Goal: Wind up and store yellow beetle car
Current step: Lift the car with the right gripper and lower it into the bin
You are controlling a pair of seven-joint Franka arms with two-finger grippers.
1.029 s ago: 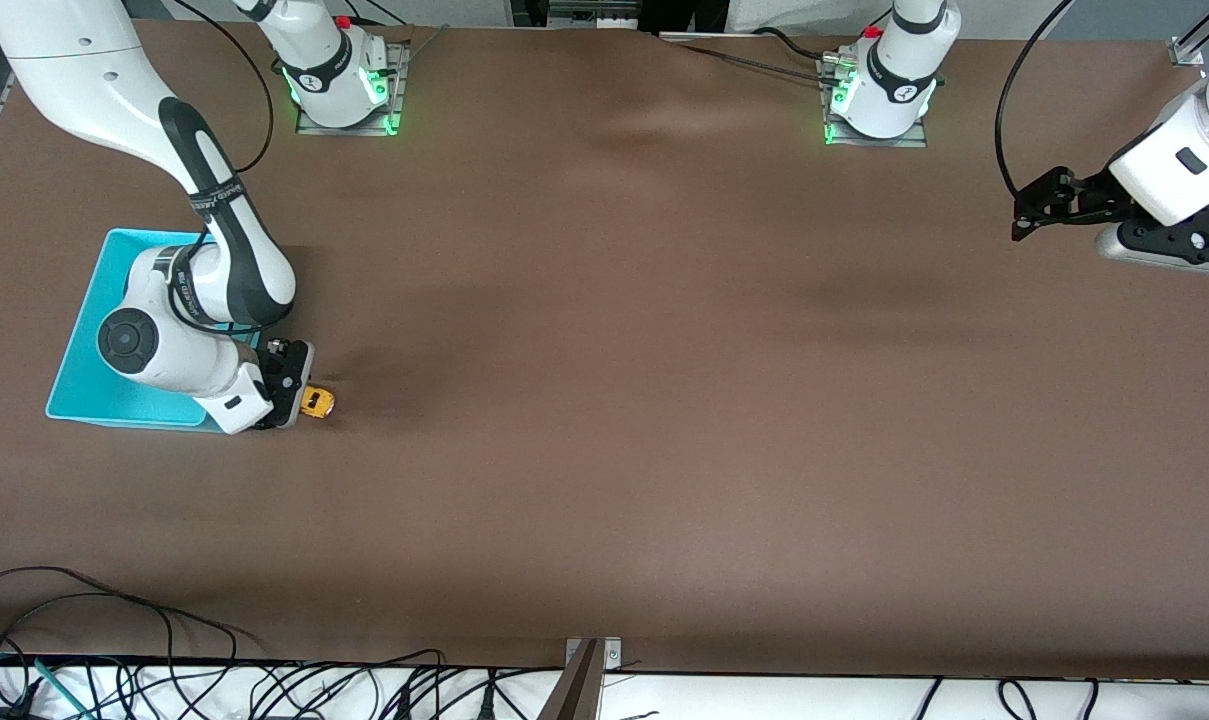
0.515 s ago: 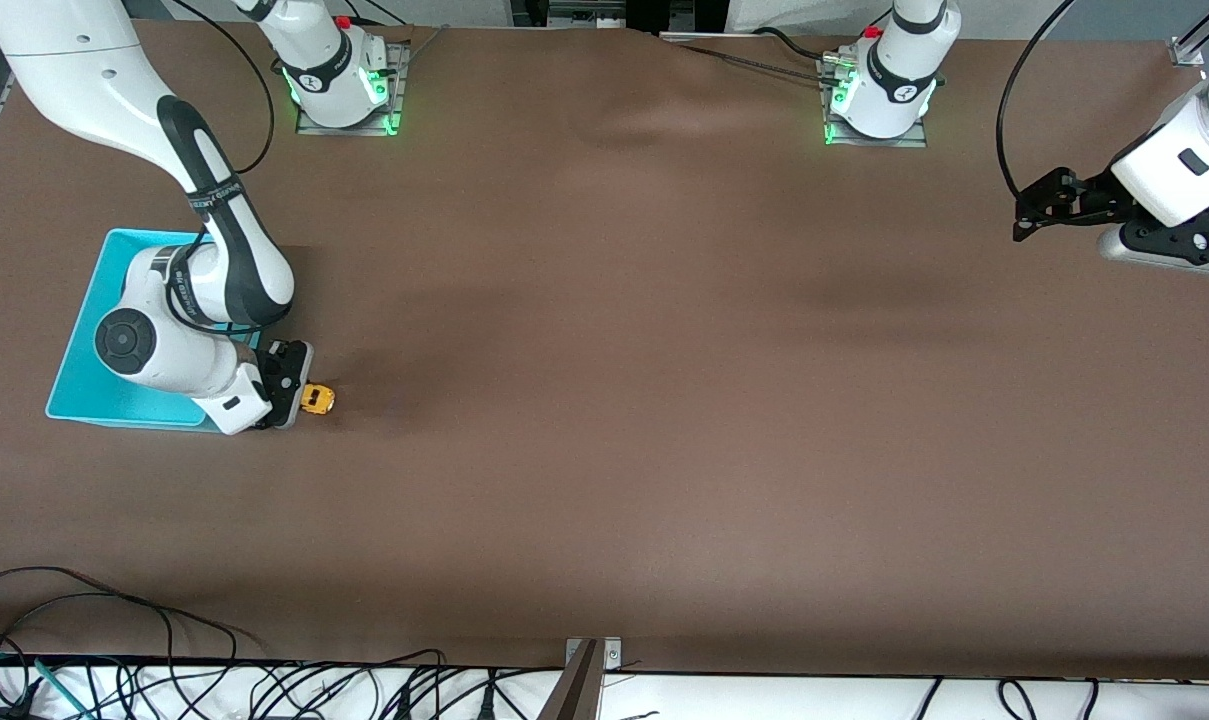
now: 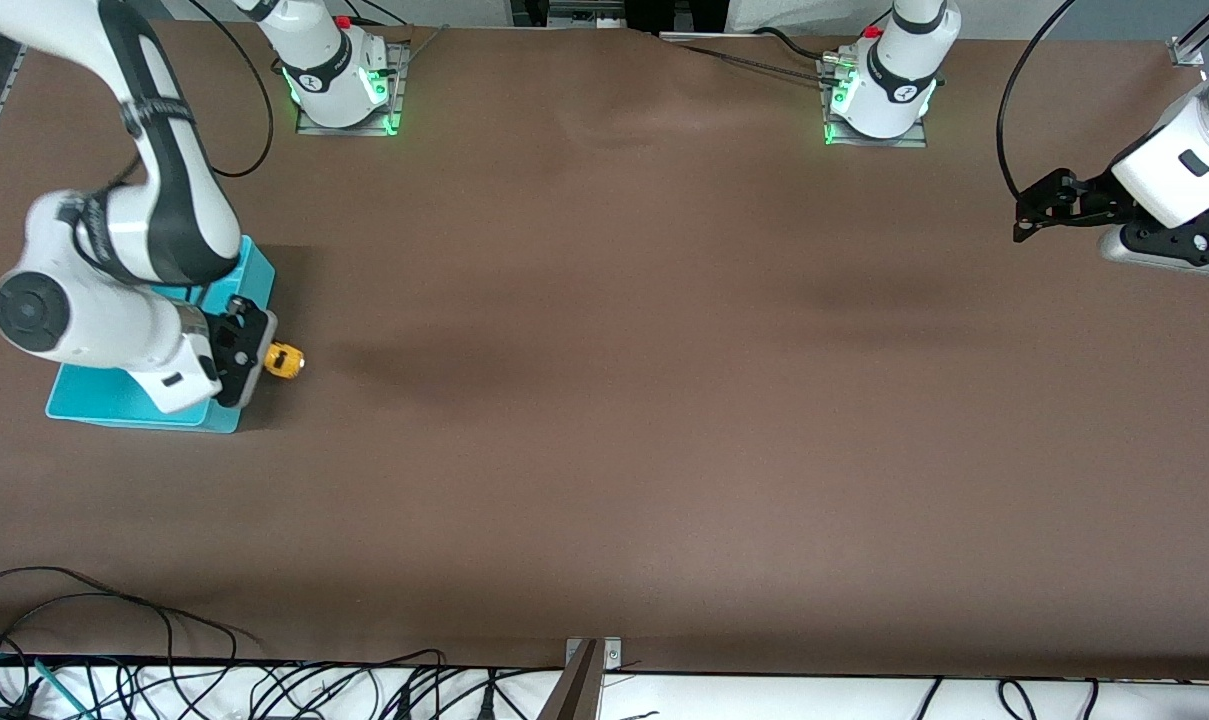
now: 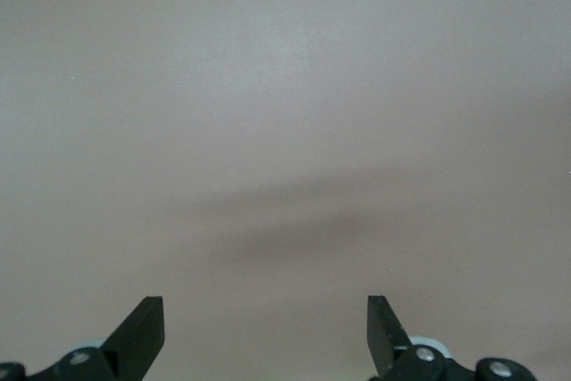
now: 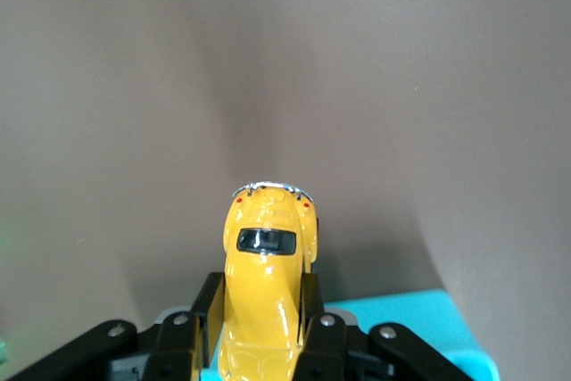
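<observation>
My right gripper (image 3: 264, 356) is shut on the yellow beetle car (image 3: 285, 360) and holds it in the air beside the turquoise bin (image 3: 114, 398), over the bin's edge and the table next to it. In the right wrist view the car (image 5: 263, 283) sits clamped between the two black fingers (image 5: 203, 314), its rounded body sticking out past them, with a corner of the bin (image 5: 419, 318) below. My left gripper (image 3: 1022, 225) is open and empty, waiting above the table at the left arm's end; the left wrist view shows only its two spread fingertips (image 4: 143, 332) over bare brown table.
The right arm's elbow and forearm (image 3: 94, 300) hang over most of the bin. Cables (image 3: 164, 680) lie along the table edge nearest the front camera. The arm bases (image 3: 339, 75) stand along the edge farthest from it.
My right gripper has lifted the car off the table and carried it toward the bin. The right arm has risen and swung toward its end of the table. The left arm has not moved.
</observation>
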